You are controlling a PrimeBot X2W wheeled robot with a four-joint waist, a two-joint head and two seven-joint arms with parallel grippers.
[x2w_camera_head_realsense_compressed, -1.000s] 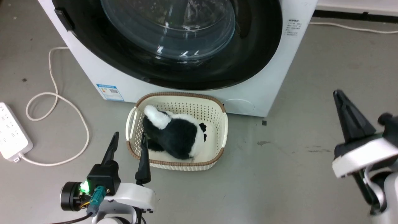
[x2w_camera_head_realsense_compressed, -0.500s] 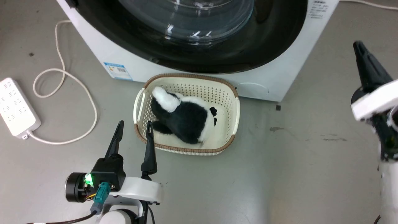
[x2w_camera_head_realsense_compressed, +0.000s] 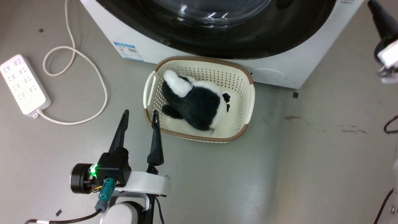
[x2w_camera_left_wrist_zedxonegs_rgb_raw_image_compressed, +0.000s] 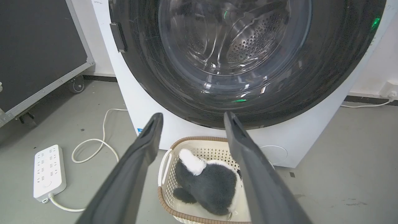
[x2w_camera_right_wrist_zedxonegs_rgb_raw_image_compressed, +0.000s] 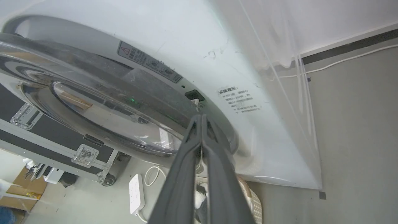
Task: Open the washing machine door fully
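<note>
The washing machine (x2w_camera_head_realsense_compressed: 279, 67) is a white box along the top of the head view. Its door (x2w_camera_left_wrist_zedxonegs_rgb_raw_image_compressed: 149, 71), a glossy black disc with a clear glass bowl, stands ajar at its right rim in the right wrist view. The handle tab (x2w_camera_left_wrist_zedxonegs_rgb_raw_image_compressed: 118, 37) is on the door's left rim. My left gripper (x2w_camera_head_realsense_compressed: 140, 112) hangs open and empty just left of the basket, low in front of the door (x2w_camera_head_realsense_compressed: 279, 40). My right gripper (x2w_camera_head_realsense_compressed: 372, 3) is shut on nothing by the machine's right front corner. In the right wrist view the right gripper (x2w_camera_right_wrist_zedxonegs_rgb_raw_image_compressed: 200, 116) points at the door (x2w_camera_right_wrist_zedxonegs_rgb_raw_image_compressed: 102, 115) rim.
A cream basket (x2w_camera_head_realsense_compressed: 251, 102) holding a black-and-white plush toy (x2w_camera_head_realsense_compressed: 199, 105) sits on the floor right under the door. A white power strip (x2w_camera_head_realsense_compressed: 25, 84) and its looped cable (x2w_camera_head_realsense_compressed: 93, 68) lie on the left. A black flight case (x2w_camera_left_wrist_zedxonegs_rgb_raw_image_compressed: 37, 46) stands left of the machine.
The head camera has shifted, so the whole scene slid up and right. Beyond that, my right gripper has moved forward to the machine's right front corner. The left gripper stays open.
</note>
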